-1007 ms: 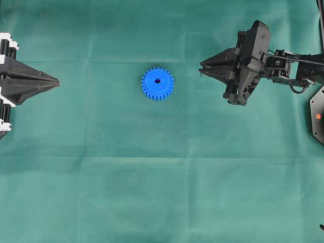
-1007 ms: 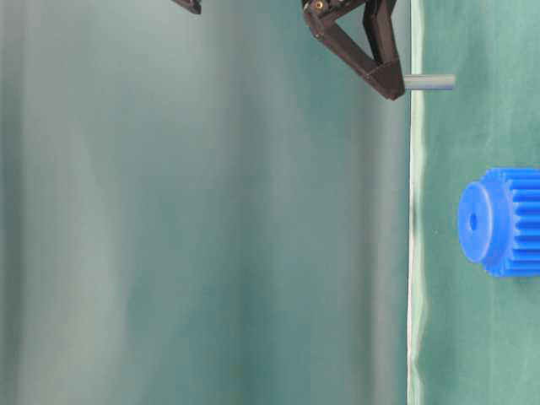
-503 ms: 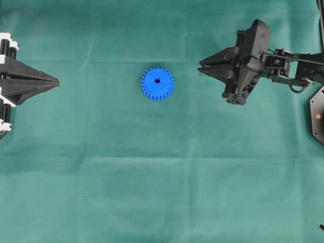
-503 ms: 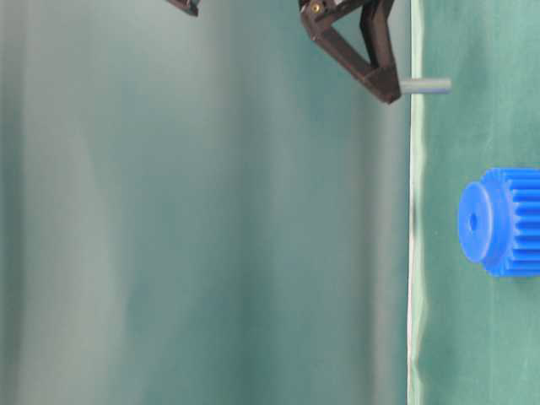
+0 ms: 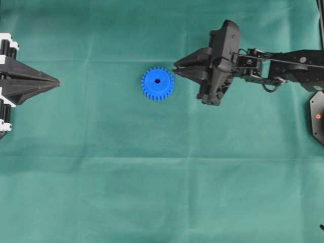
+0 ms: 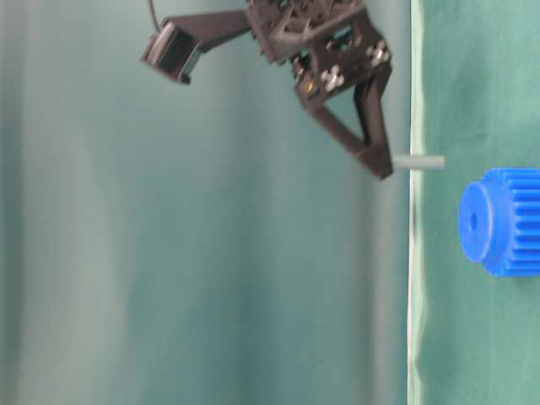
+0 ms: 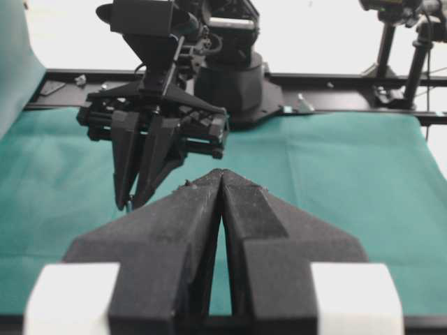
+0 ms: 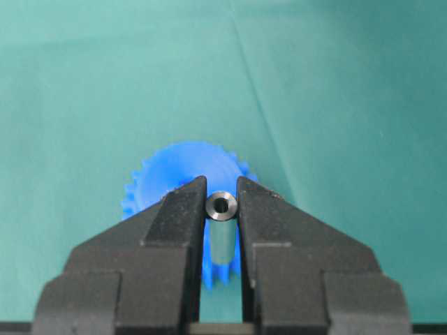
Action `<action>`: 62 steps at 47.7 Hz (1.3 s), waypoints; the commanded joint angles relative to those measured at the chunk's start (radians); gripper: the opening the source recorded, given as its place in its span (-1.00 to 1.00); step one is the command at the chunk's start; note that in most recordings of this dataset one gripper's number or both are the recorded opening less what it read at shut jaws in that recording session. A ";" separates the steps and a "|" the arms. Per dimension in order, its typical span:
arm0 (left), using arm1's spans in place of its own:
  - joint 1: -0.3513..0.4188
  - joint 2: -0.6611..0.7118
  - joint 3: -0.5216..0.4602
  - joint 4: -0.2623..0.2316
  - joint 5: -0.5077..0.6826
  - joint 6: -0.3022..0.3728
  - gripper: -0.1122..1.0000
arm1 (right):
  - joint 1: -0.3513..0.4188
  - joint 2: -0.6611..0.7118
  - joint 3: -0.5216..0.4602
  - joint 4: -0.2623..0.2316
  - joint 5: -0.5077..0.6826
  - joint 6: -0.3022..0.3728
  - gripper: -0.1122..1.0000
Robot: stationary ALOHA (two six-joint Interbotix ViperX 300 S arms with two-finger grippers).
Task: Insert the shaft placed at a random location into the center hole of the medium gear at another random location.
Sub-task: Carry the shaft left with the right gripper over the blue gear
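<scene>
The blue medium gear (image 5: pixel 157 83) lies flat on the green cloth, its center hole (image 5: pixel 157 80) facing up. My right gripper (image 5: pixel 175 66) is shut on the shaft (image 8: pixel 222 227), a short silver-grey pin held upright between the fingertips. In the table-level view the shaft (image 6: pixel 419 162) sticks out of the fingertips toward the cloth, beside the gear (image 6: pixel 502 221) and offset from the center hole (image 6: pixel 472 221). In the right wrist view the gear (image 8: pixel 167 171) shows just beyond the jaws. My left gripper (image 5: pixel 57 81) rests shut and empty at the far left, well away from the gear.
A green cloth (image 5: pixel 162 192) covers the whole table. A black device with a red dot (image 5: pixel 318 115) sits at the right edge. In the left wrist view a dark frame rail (image 7: pixel 335 80) runs behind the right arm's base.
My right gripper has moved left with the shaft, from well right of the gear to just beside its right rim. The left gripper and the gear have not moved.
</scene>
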 commanded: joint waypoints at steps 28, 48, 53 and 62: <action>0.002 0.008 -0.012 0.003 -0.003 -0.002 -0.80 | 0.020 0.074 -0.137 0.002 0.011 -0.015 -0.56; 0.002 0.008 -0.012 0.003 -0.003 -0.002 -0.80 | 0.018 0.106 -0.144 0.002 -0.003 -0.017 -0.56; 0.002 0.008 -0.012 0.003 -0.003 -0.002 -0.80 | 0.020 0.130 -0.144 0.002 -0.018 -0.017 -0.57; 0.002 0.008 -0.012 0.003 -0.003 -0.002 -0.80 | 0.020 0.164 -0.144 0.002 -0.037 -0.017 -0.56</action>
